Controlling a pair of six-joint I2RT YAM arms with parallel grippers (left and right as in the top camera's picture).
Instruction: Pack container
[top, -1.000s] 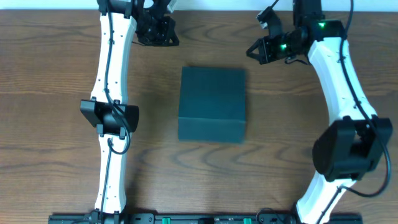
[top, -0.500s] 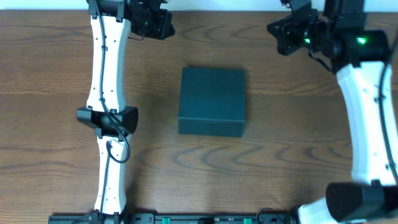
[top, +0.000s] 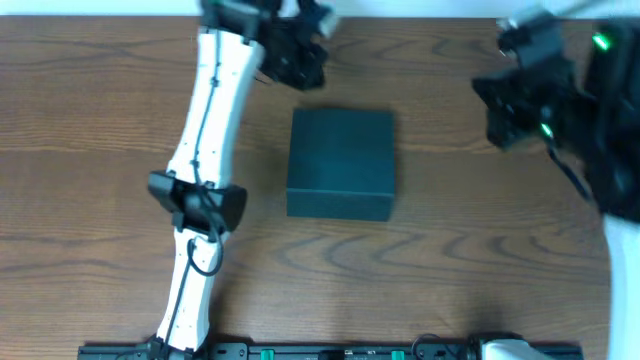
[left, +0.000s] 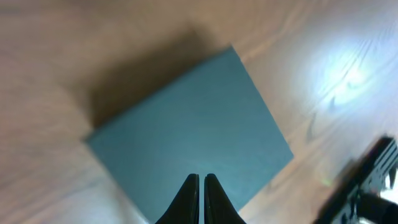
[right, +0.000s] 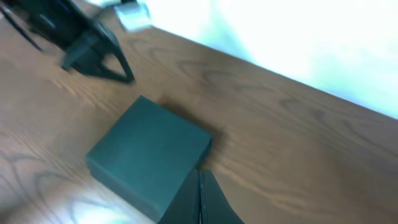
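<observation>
The container (top: 340, 162) is a dark teal-grey square box, shut, at the middle of the wooden table. It also shows in the left wrist view (left: 186, 130) and the right wrist view (right: 149, 152). My left gripper (top: 298, 57) is raised behind the box's far left corner; its fingers (left: 200, 180) are shut and empty. My right gripper (top: 512, 100) is raised to the right of the box; its fingers (right: 199, 177) are shut and empty. No snack packets are in view.
The wooden table (top: 90, 120) stretches around the box. A white wall runs along the table's far edge (right: 298, 43). The left arm's white links (top: 205, 150) lie over the table left of the box.
Both arms have lifted. The left gripper swung right, towards the box's far left corner. The right gripper moved right and nearer. The box has not moved.
</observation>
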